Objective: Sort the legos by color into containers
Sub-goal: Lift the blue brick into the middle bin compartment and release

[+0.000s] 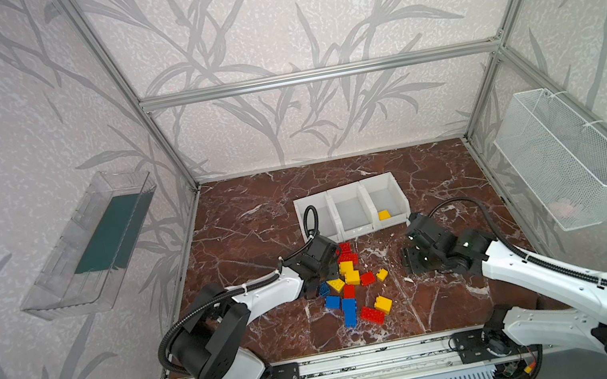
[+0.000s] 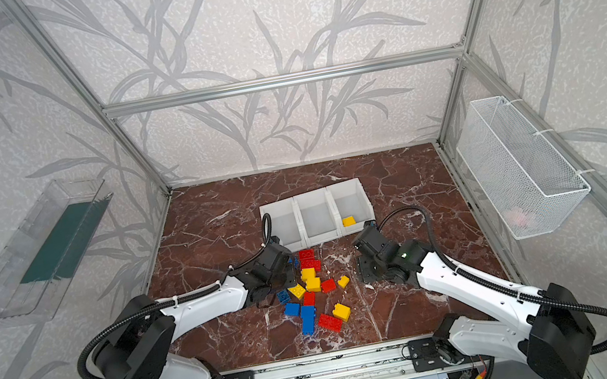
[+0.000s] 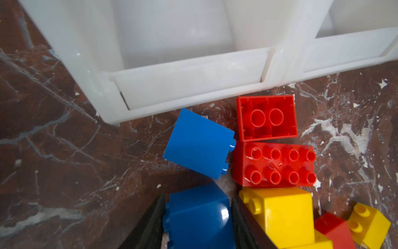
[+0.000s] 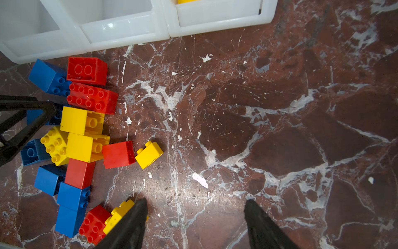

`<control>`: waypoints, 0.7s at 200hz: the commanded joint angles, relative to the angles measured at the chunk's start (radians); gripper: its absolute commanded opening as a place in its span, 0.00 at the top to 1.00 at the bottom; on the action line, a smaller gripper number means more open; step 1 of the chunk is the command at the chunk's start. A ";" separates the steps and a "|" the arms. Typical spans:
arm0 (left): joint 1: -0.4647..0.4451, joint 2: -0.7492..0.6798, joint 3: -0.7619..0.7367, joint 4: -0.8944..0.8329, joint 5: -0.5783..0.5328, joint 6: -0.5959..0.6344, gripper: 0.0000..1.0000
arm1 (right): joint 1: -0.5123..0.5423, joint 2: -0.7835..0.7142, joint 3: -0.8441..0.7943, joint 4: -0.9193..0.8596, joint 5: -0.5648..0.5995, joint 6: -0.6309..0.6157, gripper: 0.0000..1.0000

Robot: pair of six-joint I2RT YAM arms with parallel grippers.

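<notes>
A loose heap of lego bricks in red, yellow and blue lies on the dark red marble counter, just in front of a row of three white bins. One yellow brick already lies in the bin at the right end of the row.

The left claw is down at the heap's left edge, near the front of the left-hand bin. In the left wrist view its two black fingers sit tight against opposite sides of a blue brick, so this claw is clenched on that brick. I cannot tell whether the brick has left the counter. Just beyond it a second blue brick lies on its side, its studs turned toward a red eight-stud brick right beside it. Past that one, an upturned red brick shows its hollow underside, close to the bins' front wall. A tipped yellow brick lies against the outer face of one finger.

The right claw hangs released over bare marble to the right of the heap, its fingers spread wide with nothing between them. On this side a small yellow brick sits at the heap's fringe, just beside a red cube.

A clear plastic tray hangs on the left wall and a white wire basket on the right wall, both well apart from the bricks.
</notes>
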 commanded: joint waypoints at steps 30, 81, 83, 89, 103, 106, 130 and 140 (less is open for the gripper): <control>-0.007 0.015 0.018 -0.028 -0.005 0.019 0.56 | 0.006 -0.030 -0.012 -0.015 0.011 0.011 0.32; -0.010 -0.032 0.077 -0.076 -0.002 0.067 0.58 | 0.006 -0.037 0.010 -0.030 0.020 0.003 0.33; -0.010 -0.035 0.082 -0.079 -0.002 0.071 0.58 | 0.006 -0.037 0.010 -0.031 0.021 0.003 0.33; -0.011 -0.040 0.093 -0.082 -0.001 0.080 0.58 | 0.006 -0.040 0.013 -0.032 0.022 0.002 0.34; -0.014 -0.044 0.128 -0.092 0.008 0.103 0.58 | 0.006 -0.045 0.018 -0.035 0.024 -0.001 0.34; -0.013 -0.044 0.136 -0.094 0.011 0.107 0.58 | 0.006 -0.045 0.018 -0.037 0.025 0.000 0.34; -0.014 -0.027 0.211 -0.105 0.030 0.146 0.59 | 0.006 -0.054 0.020 -0.037 0.031 -0.002 0.34; -0.015 -0.010 0.246 -0.106 0.033 0.165 0.59 | 0.007 -0.058 0.020 -0.036 0.033 -0.002 0.34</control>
